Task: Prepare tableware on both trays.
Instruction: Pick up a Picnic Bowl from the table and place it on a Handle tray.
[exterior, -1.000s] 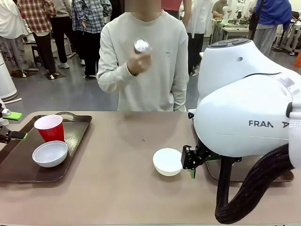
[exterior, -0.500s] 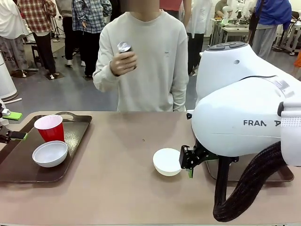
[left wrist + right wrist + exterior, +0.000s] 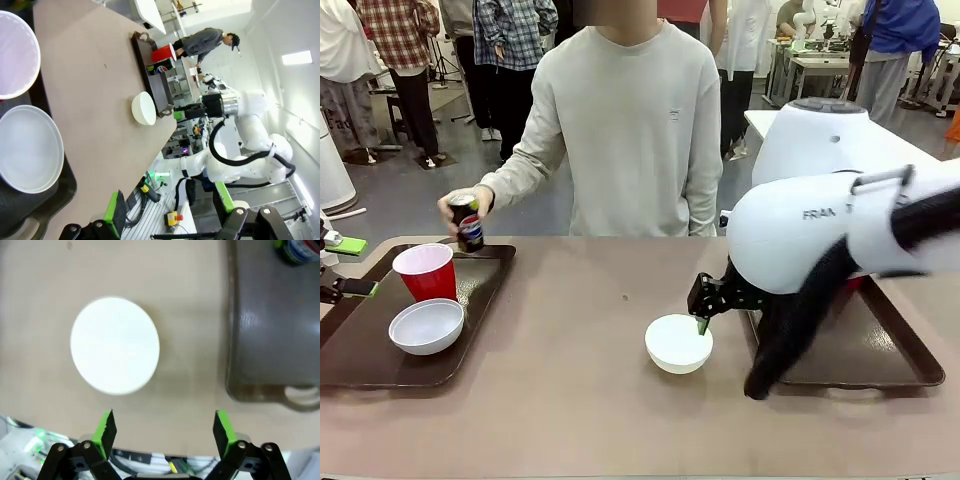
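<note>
On the left tray [image 3: 360, 355] stand a red cup [image 3: 425, 272] and a white bowl [image 3: 426, 326]. The person's hand holds a dark can [image 3: 468, 222] upright just above that tray's far edge. A second white bowl [image 3: 678, 343] sits on the bare table beside the right tray [image 3: 880, 345]. My right gripper [image 3: 705, 302] hangs open just above that bowl's far right rim. From the right wrist, the bowl [image 3: 115, 345] lies up and left of the open gripper [image 3: 164, 432], beside the tray [image 3: 275, 330]. My left gripper [image 3: 350, 267] stands open at the left tray's outer edge.
The left wrist view shows the right tray [image 3: 152, 75] carrying a red cup [image 3: 162, 52] and a can [image 3: 161, 68]. A can [image 3: 300, 250] shows at the right wrist view's top corner. My right arm's bulk hangs over the right tray. People stand beyond the table.
The person has brought the can down from chest height to the left tray's far edge. My right arm has swung up and back, and its gripper has shifted slightly left over the bowl.
</note>
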Available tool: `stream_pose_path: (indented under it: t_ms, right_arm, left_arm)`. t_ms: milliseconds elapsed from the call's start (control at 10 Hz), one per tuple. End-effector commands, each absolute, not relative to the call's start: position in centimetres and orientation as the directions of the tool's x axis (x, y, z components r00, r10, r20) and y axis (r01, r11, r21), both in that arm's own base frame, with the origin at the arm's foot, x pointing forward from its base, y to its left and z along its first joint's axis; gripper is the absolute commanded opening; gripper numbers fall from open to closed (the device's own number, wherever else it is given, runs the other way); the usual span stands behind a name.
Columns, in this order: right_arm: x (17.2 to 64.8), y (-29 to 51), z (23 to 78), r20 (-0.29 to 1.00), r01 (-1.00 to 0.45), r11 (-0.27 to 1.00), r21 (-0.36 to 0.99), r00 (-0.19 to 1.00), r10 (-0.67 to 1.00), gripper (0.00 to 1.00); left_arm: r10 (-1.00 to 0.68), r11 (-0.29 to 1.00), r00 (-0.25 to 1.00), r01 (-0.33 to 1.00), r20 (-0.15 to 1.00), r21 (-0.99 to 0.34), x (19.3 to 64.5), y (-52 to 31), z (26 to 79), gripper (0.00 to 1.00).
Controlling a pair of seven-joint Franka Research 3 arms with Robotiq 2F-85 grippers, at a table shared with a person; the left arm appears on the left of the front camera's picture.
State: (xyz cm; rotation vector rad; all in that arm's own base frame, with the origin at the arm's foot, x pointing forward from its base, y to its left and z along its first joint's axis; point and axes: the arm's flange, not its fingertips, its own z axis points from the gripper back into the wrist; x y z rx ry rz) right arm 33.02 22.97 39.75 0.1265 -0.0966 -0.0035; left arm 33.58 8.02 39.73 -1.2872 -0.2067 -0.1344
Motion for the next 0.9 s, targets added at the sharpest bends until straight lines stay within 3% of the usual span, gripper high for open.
stream_pose_path:
  t_ms: [0,400,500,600,700,800]
  right_arm:
    - [37.1,24.4,36.8,0.035,-0.009,0.986,0.164,0.999,0.003,1.0]
    - [40.5,26.2,33.5,0.076,-0.06,0.984,0.165,0.996,0.048,1.0]
    - [40.7,26.3,32.8,0.068,-0.078,0.988,0.137,0.995,0.069,0.55]
    - [40.8,26.3,32.5,0.057,-0.076,0.99,0.117,0.996,0.07,0.44]
    - [40.8,26.3,32.5,0.056,-0.071,0.992,0.104,0.996,0.065,0.0]
    - [40.8,26.0,32.7,0.064,-0.059,0.993,0.097,0.997,0.053,0.0]
  left_arm:
    - [0.023,0.262,0.967,0.24,0.254,-0.935,33.5,8.0,39.7,0.92]
    - [0.023,0.262,0.967,0.24,0.254,-0.935,33.5,8.0,39.7,0.92]
    - [0.023,0.262,0.967,0.24,0.254,-0.935,33.5,8.0,39.7,0.92]
    - [0.023,0.262,0.967,0.24,0.254,-0.935,33.5,8.0,39.7,0.92]
    - [0.023,0.262,0.967,0.24,0.254,-0.935,33.5,8.0,39.7,0.92]
    - [0.023,0.262,0.967,0.24,0.254,-0.935,33.5,8.0,39.7,0.92]
